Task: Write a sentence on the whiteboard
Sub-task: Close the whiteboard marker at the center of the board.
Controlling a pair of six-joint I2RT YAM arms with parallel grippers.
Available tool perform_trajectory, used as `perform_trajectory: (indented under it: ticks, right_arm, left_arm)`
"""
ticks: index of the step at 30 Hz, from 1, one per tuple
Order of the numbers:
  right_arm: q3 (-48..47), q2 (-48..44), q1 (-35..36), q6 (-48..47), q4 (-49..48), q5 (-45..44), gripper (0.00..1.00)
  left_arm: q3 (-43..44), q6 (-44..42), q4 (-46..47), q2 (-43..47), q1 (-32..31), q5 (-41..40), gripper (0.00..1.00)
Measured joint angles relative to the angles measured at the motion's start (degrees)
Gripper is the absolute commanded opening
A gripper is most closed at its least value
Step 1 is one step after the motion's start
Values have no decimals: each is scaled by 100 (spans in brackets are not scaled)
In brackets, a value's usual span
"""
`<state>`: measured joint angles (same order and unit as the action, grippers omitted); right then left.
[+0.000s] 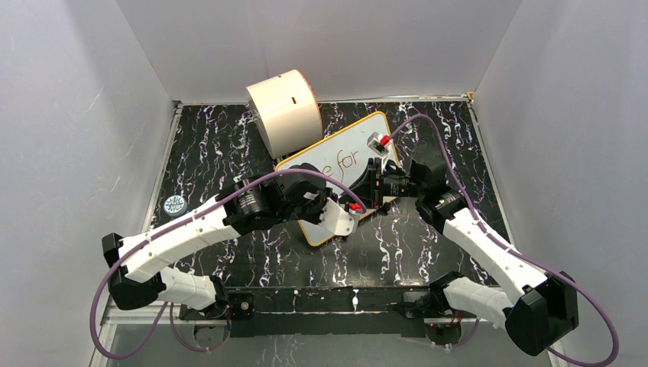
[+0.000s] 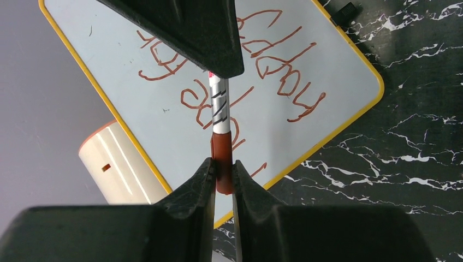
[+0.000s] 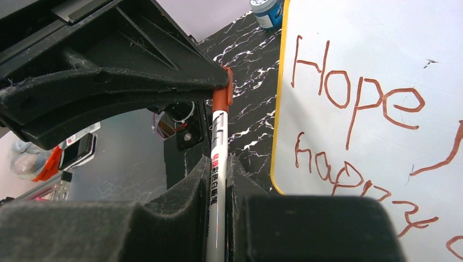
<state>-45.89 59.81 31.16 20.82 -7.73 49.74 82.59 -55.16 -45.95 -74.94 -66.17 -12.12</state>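
Whiteboard (image 3: 371, 43) shows the sentence (image 3: 355, 93), so left gripper (image 2: 223, 172) pinches the cap (image 2: 222, 153) while right gripper (image 3: 218, 166) clamps the marker (image 3: 219, 128) barrel: capping, I'd judge.

The whiteboard (image 1: 353, 144) is shiny white with a thin yellow rim — it lies slanted on the dark table (image 1: 428, 252). The sentence (image 3: 355, 103) is red-brown handwriting — "Hope for", with "happy" below.

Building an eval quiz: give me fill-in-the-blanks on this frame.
The left end effector pinches the marker by its red-brown cap; the right end effector grips its ___ barrel.
The sentence on the whiteboard starts with ___.
Its second line starts with ___.
Missing: white; Hope; happy.
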Motion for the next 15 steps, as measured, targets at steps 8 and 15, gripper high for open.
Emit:
perform_trajectory:
  ticks: [8, 15]
  right_arm:
    - [42, 133, -22, 256, -155, 173, 0]
    - [46, 232, 76, 243, -256, -107, 0]
  left_arm:
    - [-2, -9, -39, -48, -144, -162, 0]
    - [-136, -114, 1034, -179, -595, 269, 0]
